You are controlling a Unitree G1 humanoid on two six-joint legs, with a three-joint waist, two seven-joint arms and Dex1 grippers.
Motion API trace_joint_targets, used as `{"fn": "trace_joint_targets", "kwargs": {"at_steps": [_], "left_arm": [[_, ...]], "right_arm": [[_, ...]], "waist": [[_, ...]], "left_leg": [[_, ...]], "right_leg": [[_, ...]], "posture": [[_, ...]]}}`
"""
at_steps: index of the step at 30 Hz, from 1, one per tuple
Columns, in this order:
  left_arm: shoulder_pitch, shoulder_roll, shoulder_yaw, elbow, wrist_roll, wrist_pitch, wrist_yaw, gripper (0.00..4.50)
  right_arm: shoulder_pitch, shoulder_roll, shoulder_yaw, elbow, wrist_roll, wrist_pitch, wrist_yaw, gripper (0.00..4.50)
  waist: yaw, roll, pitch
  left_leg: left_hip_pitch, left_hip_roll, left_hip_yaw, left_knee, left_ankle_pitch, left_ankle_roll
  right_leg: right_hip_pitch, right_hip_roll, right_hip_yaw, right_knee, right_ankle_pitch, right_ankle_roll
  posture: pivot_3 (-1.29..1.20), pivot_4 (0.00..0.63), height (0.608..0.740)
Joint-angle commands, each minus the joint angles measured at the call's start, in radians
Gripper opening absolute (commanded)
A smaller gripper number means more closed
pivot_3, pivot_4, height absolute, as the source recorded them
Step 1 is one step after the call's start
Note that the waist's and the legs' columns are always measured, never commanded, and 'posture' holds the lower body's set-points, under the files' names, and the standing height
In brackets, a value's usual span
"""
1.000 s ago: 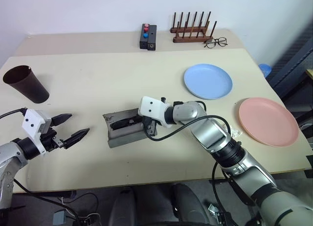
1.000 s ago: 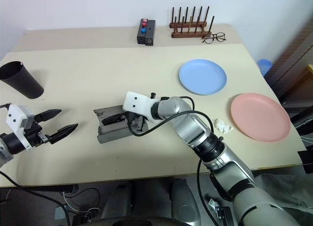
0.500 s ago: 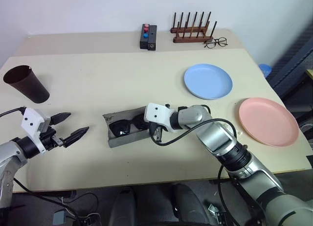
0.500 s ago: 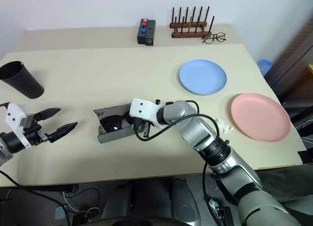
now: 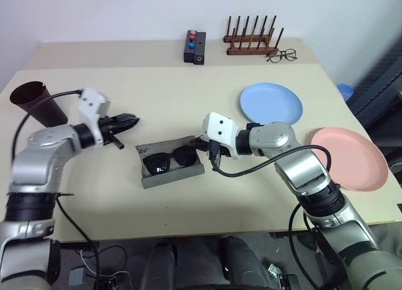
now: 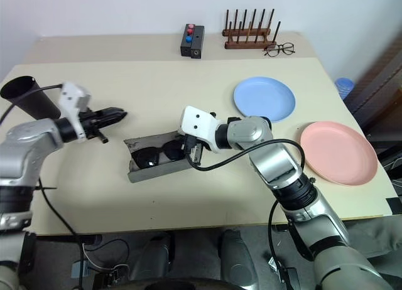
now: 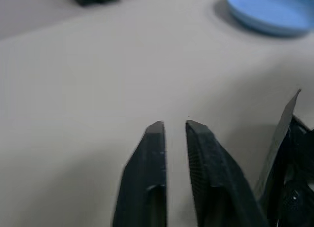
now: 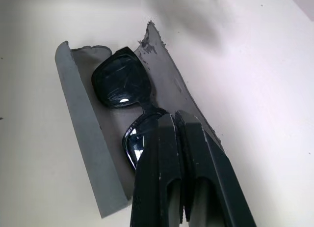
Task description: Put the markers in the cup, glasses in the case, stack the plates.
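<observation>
Right gripper (image 5: 208,153) pressed together, empty, at glasses (image 5: 168,159) lying in open case (image 5: 173,177). Flap unfolded; plates (image 5: 271,104) unstacked.

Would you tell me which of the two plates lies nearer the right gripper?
The light blue plate; the salmon pink plate lies farther off, toward the table's right edge.

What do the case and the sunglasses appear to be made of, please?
Case: likely grey faux leather, matte with a thin wall and a ragged flap edge. Sunglasses: probably glossy black plastic, since the dark lenses reflect bright spots.
</observation>
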State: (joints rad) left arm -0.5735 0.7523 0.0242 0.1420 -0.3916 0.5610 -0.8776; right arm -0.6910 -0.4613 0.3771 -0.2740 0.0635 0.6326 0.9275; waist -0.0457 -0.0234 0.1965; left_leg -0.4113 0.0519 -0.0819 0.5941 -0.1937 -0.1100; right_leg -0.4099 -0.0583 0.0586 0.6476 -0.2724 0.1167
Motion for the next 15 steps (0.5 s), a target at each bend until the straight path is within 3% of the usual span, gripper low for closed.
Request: {"fn": "trace_joint_targets", "kwargs": {"at_steps": [1, 5, 15], "left_arm": [[-0.092, -0.013, -0.083, 0.089, 0.074, -0.019, -0.053, 0.64], [-0.146, -0.030, -0.187, 0.141, 0.124, -0.034, -0.164, 0.64], [-0.080, 0.001, -0.212, -0.035, 0.065, 0.051, -0.370, 0.64]], "right_arm": [[0.006, -0.015, -0.031, -0.062, 0.019, -0.010, -0.008, 0.00], [0.044, -0.049, -0.054, -0.132, 0.051, 0.004, 0.007, 0.00], [0.124, -0.151, -0.083, -0.194, 0.104, -0.017, 0.033, 0.00]], "waist": [[0.000, 0.000, 0.000], [0.001, 0.000, 0.000], [0.002, 0.000, 0.000]], "left_leg": [[0.000, 0.000, 0.000, 0.000, 0.000, 0.000], [0.000, 0.000, 0.000, -0.001, 0.000, 0.000], [-0.002, 0.000, 0.000, 0.000, 0.000, 0.000]], "right_leg": [[0.000, 0.000, 0.000, 0.001, 0.000, 0.000], [-0.001, 0.000, 0.000, 0.001, -0.001, 0.001], [-0.001, 0.000, 0.000, 0.001, -0.001, 0.001]], "posture": [[0.00, 0.150, 0.740], [0.00, 0.150, 0.740], [0.00, 0.150, 0.740]]}}
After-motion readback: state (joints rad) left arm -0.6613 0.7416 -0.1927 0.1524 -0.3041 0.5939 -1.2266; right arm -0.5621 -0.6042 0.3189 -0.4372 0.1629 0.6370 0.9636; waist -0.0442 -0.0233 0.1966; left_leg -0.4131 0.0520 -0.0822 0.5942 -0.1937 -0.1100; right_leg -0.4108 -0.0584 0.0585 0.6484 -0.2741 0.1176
